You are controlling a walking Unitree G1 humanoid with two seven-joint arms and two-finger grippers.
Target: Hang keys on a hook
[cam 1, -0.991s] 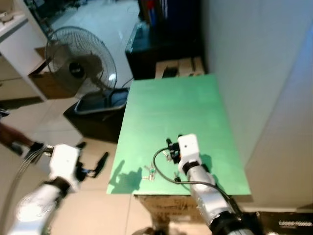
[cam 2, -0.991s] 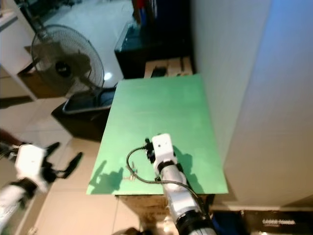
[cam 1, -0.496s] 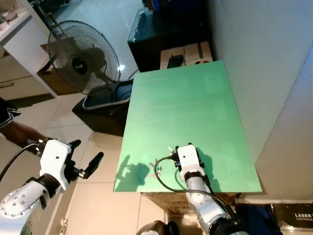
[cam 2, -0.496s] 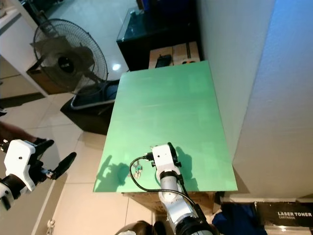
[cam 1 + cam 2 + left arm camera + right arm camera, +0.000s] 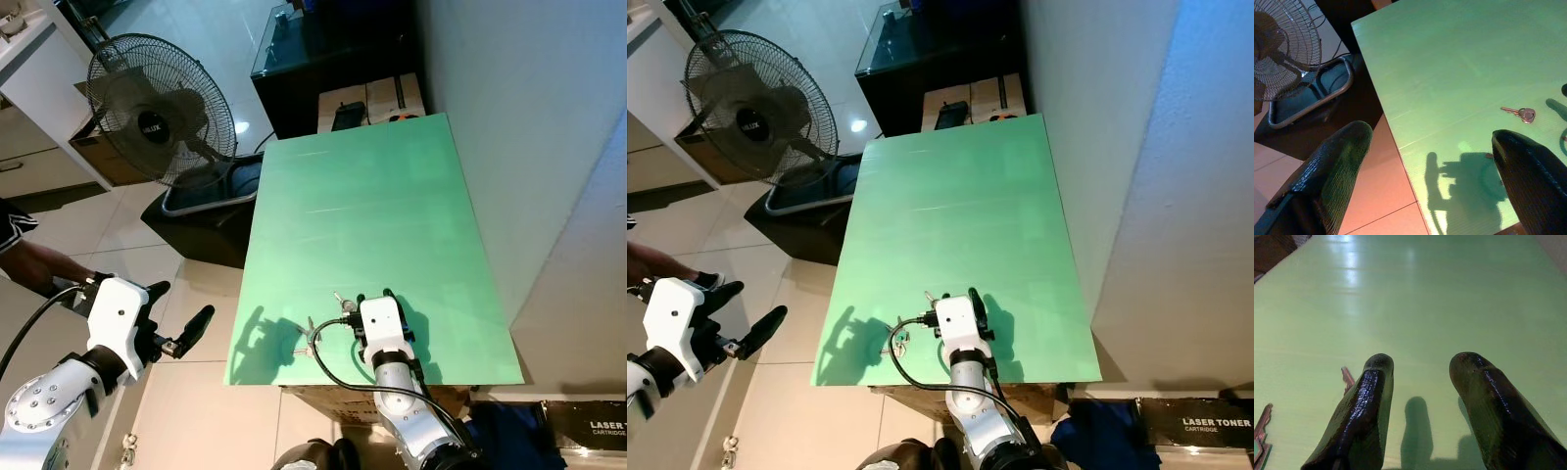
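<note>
A small bunch of keys (image 5: pixel 308 339) lies near the front left corner of the green table (image 5: pixel 362 196). A single key (image 5: pixel 340 297) lies just beyond it. My right gripper (image 5: pixel 374 294) rests low over the table's near end, right of the keys. It is open with nothing between its fingers (image 5: pixel 1369 401). The single key (image 5: pixel 1347 378) sits just outside one finger, and another key (image 5: pixel 1260 428) shows at the picture's edge. My left gripper (image 5: pixel 181 305) hangs open over the floor, left of the table. From its wrist view a key (image 5: pixel 1520 113) lies ahead on the green top.
A standing fan (image 5: pixel 157 108) and a dark tray at its foot stand left of the table. A black cabinet (image 5: pixel 323 49) and cardboard boxes (image 5: pixel 367 98) sit behind it. A white wall (image 5: pixel 529 147) runs along the table's right side. A person's leg (image 5: pixel 24 259) shows at far left.
The camera has shifted, so the whole scene sits differently in the picture. My right gripper stays low over the table's near end by the keys. My left gripper stays open beside the table.
</note>
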